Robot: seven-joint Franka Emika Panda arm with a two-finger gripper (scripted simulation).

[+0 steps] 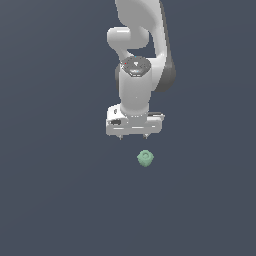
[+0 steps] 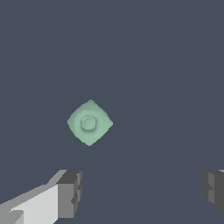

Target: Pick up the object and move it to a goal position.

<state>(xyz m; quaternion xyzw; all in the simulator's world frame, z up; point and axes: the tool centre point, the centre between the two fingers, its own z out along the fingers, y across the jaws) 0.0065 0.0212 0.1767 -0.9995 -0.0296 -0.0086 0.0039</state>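
The object [image 1: 145, 158] is a small pale-green rounded lump with a narrower rimmed top, resting on the dark floor. In the wrist view the object [image 2: 89, 123] is seen from straight above. My white gripper [image 1: 133, 136] hangs above it, a little toward the exterior view's left, and does not touch it. The gripper [image 2: 142, 188] is open, its two grey fingertips [image 2: 70, 189] standing wide apart with nothing between them. The object lies outside the gap between the fingers.
The dark grey floor [image 1: 55, 200] stretches flat on all sides. The white arm [image 1: 140, 45] rises behind the gripper toward the top of the exterior view.
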